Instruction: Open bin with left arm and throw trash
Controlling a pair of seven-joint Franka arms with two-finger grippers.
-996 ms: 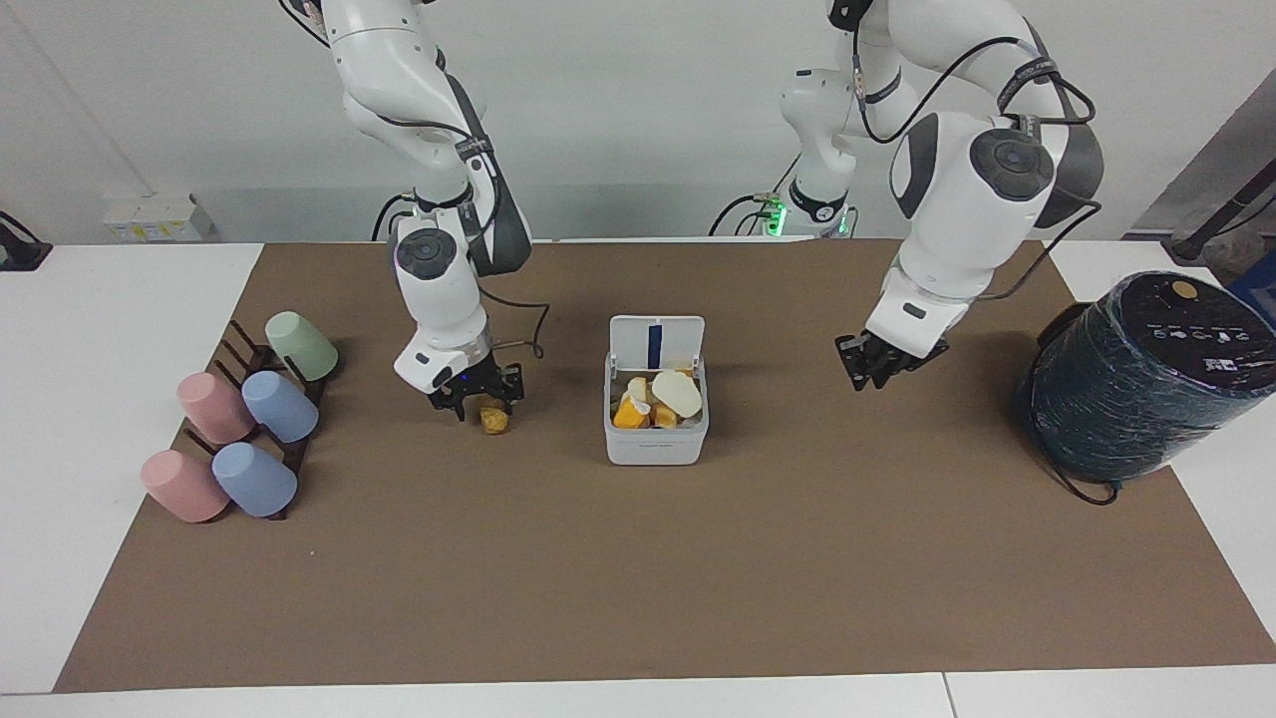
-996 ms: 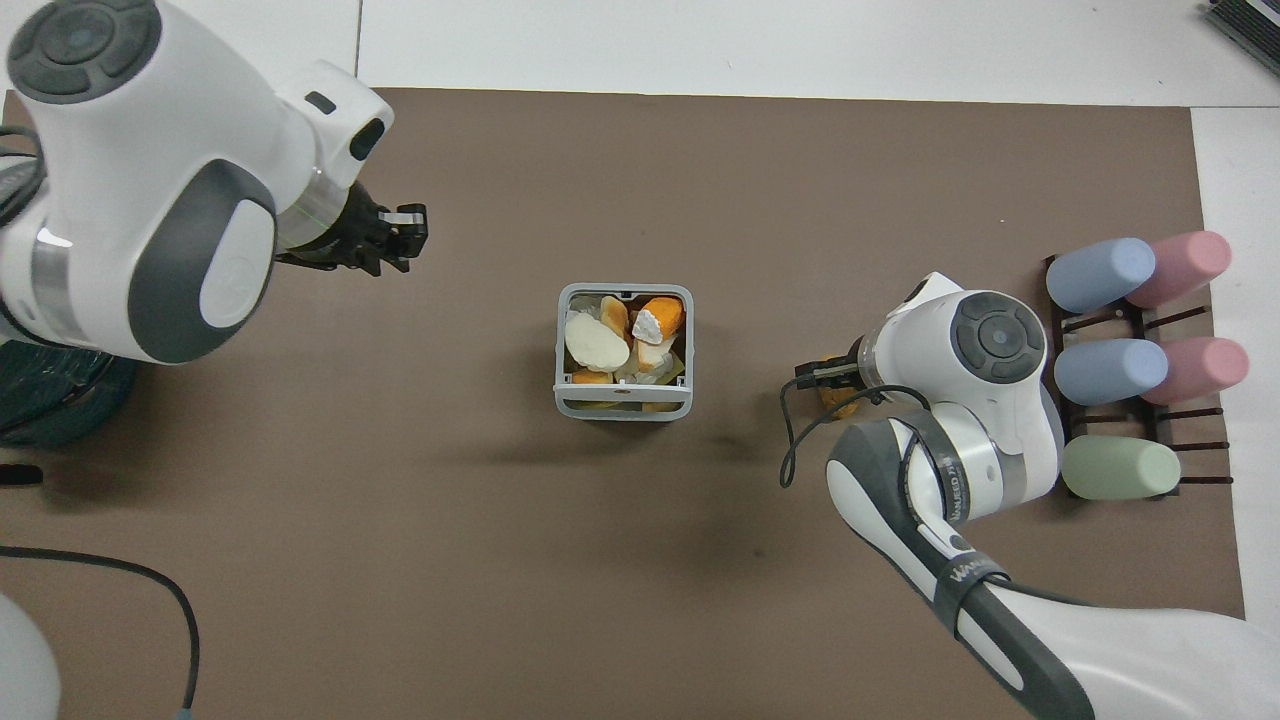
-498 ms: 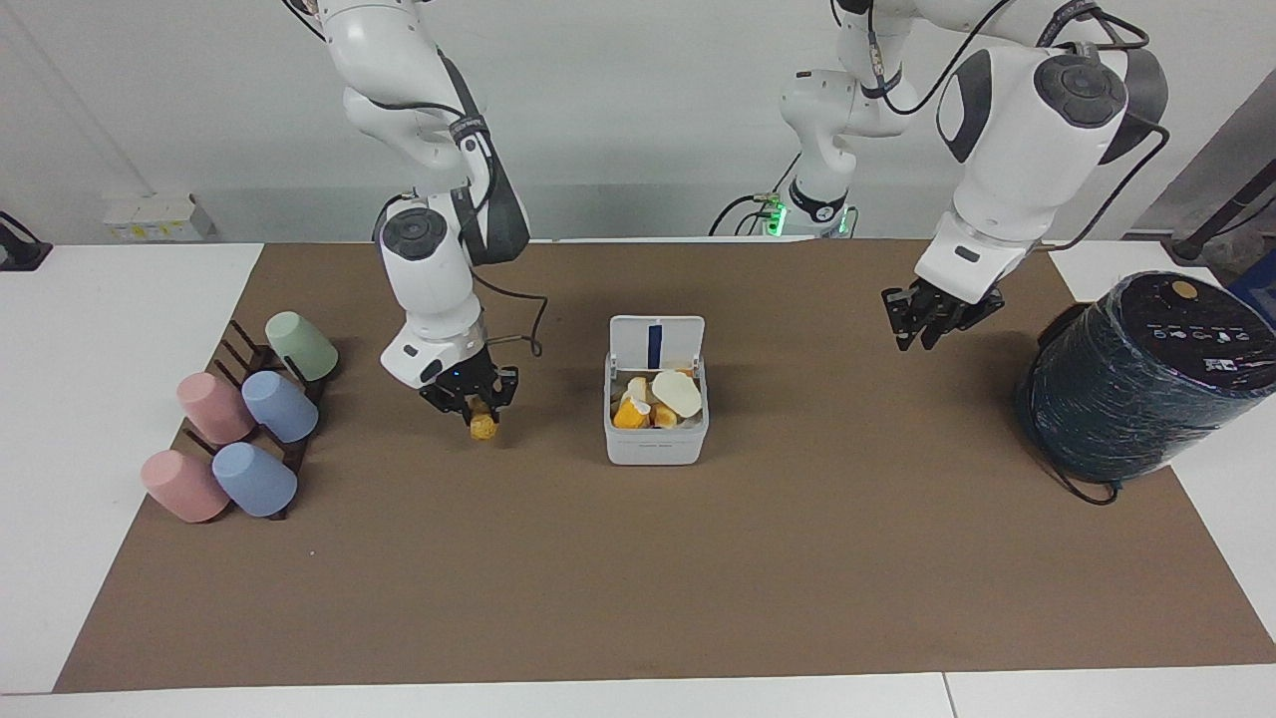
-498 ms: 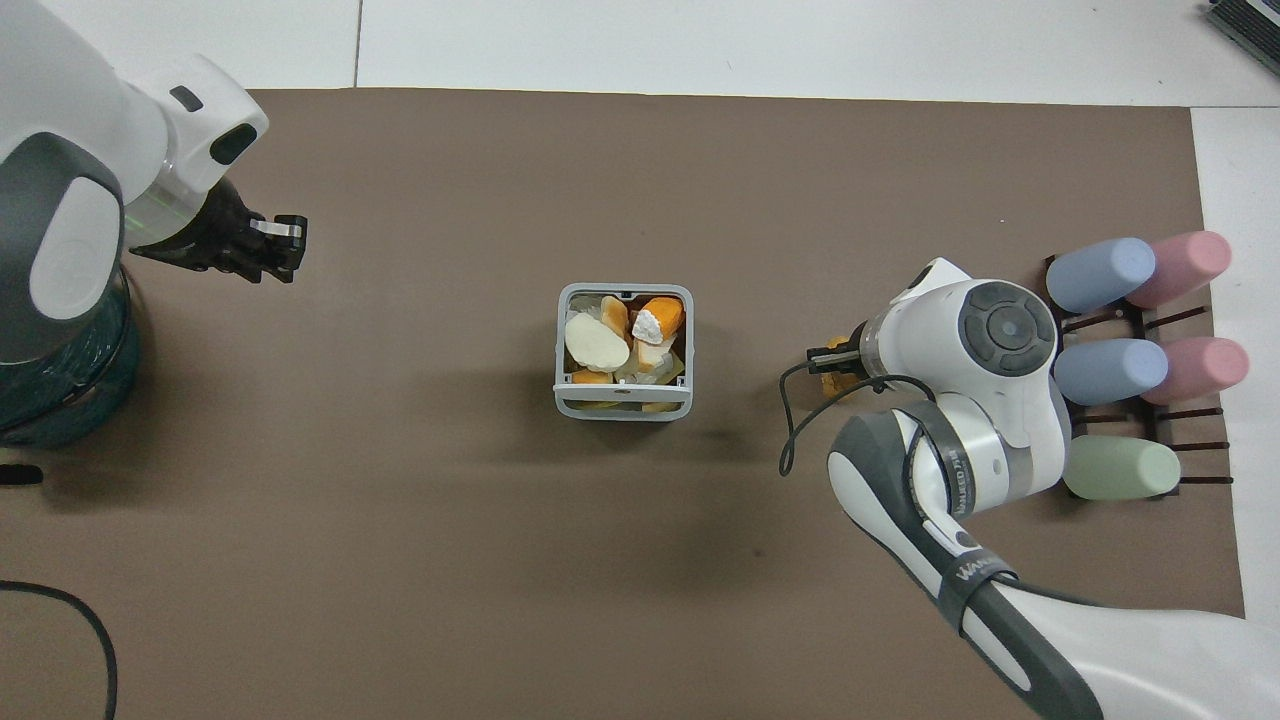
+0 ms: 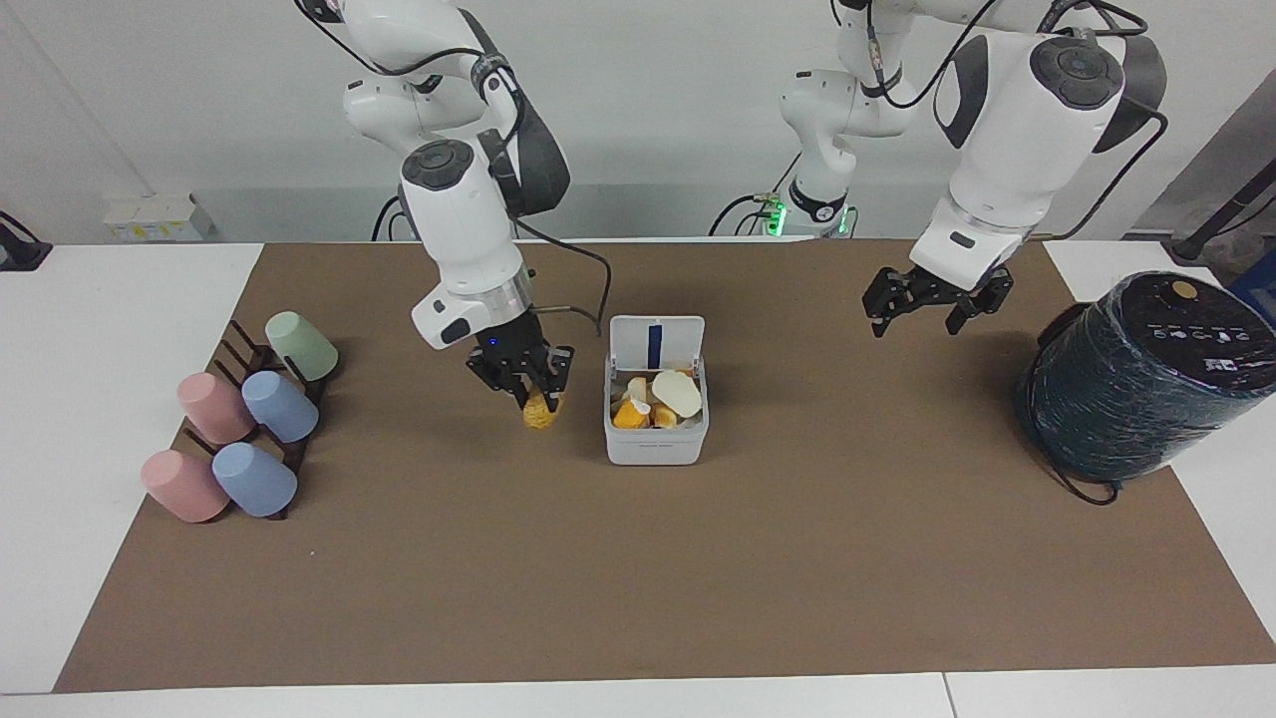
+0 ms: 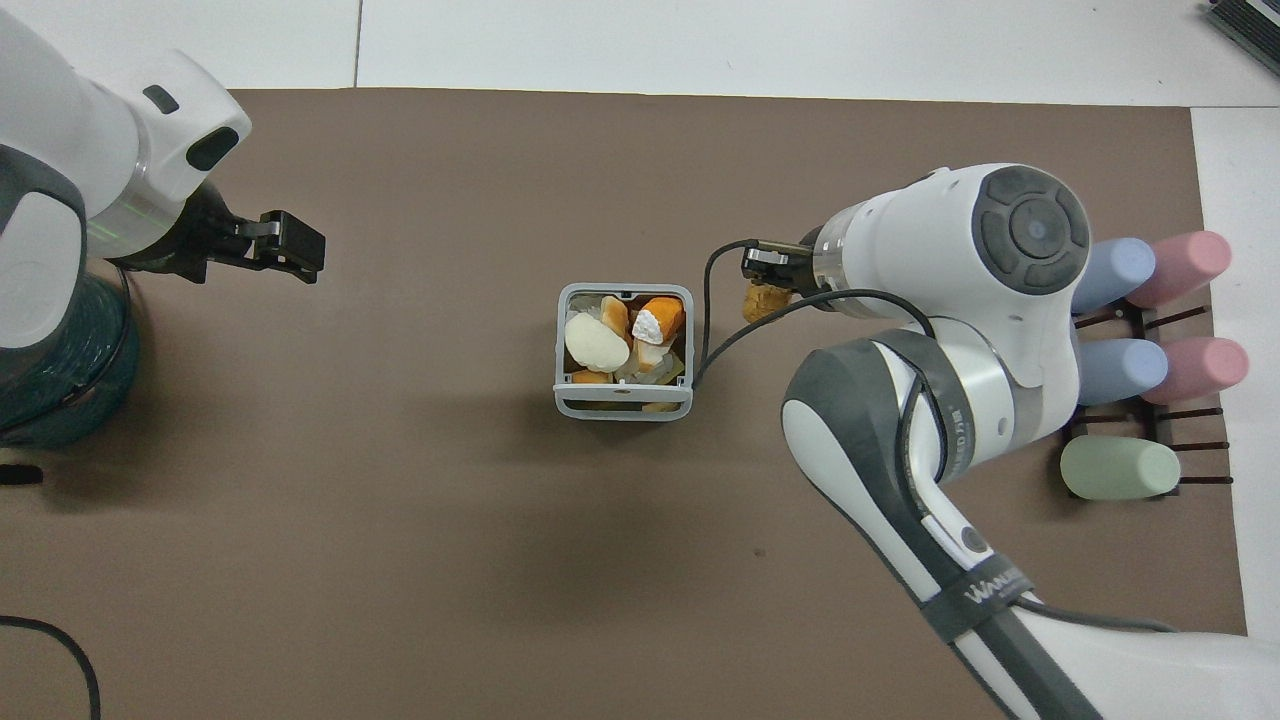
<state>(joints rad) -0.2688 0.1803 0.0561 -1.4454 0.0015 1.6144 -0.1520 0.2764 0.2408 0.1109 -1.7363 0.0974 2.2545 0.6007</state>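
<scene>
1. Right hand (image 5: pixel 535 391) is clamped on a golden-brown trash lump (image 5: pixel 540 410), carried in the air just beside the bin (image 5: pixel 655 439), at the bin's wall toward the right arm's end of the worktop (image 5: pixel 638 598). In the overhead view the lump (image 6: pixel 765 298) hangs below the right hand (image 6: pixel 765 268), not yet over the bin (image 6: pixel 622 405) opening.
2. Key relation: the bin lies sideways from the lump, toward the left arm's end. My read: a short traverse that way puts it over the opening, then release. The right arm is the nearer one by far.
3. Bin sits mid-worktop, lid (image 5: pixel 656 342) hinged up on the robots' side, so opening looks done. It is already well filled with orange and cream pieces (image 5: pixel 676 393); the new lump may sit high or roll off the heap.
4. Left hand (image 5: pixel 932 299) hangs with fingers apart, holding nothing, over the worktop between the bin and the dark wrapped cylinder (image 5: pixel 1146 374), well apart from the bin. It waits.
5. Obstacles: only the near bin wall and the upright lid; the lump needs to clear the rim. Cup rack with pastel cups (image 5: pixel 254 419) at the right arm's end is well out of the path.
</scene>
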